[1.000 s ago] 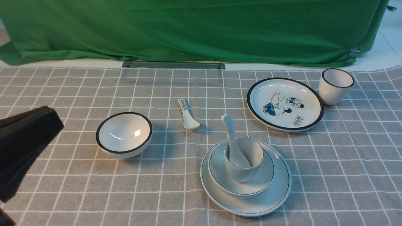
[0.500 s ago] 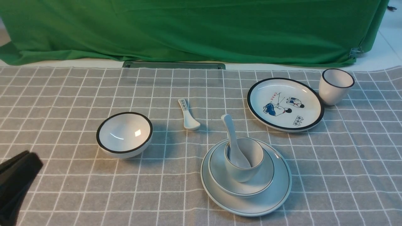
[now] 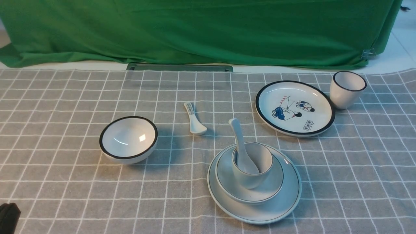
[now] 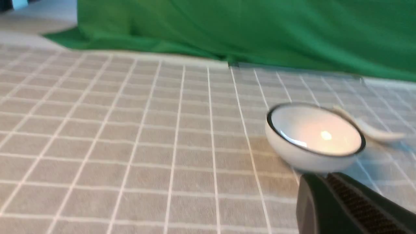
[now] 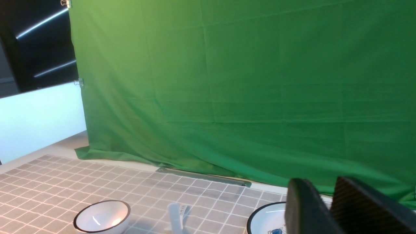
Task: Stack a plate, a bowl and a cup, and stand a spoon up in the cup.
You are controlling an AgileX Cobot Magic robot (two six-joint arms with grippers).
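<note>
The plain plate (image 3: 287, 201) lies on the checked cloth at front centre-right. The shallow bowl (image 3: 269, 190) sits on it and the small cup (image 3: 249, 179) stands in the bowl. The white spoon (image 3: 239, 138) stands in the cup, its handle leaning back and to the left. My left gripper (image 3: 8, 216) is only a dark tip at the front left corner, far from the stack. In the left wrist view it (image 4: 320, 177) is shut and empty, near the black-rimmed bowl (image 4: 313, 136). My right gripper (image 5: 321, 183) shows only in the right wrist view, slightly open and empty, raised above the table.
A deeper black-rimmed bowl (image 3: 128, 139) stands at the left. A small spoon with a patterned handle (image 3: 195, 120) lies in the middle. A cartoon plate (image 3: 294, 107) and a black-rimmed cup (image 3: 347, 88) are at the back right. A green curtain (image 3: 201, 29) hangs behind.
My left gripper has drawn back toward the front left corner and is almost out of the front view. The stack and the other dishes have not moved.
</note>
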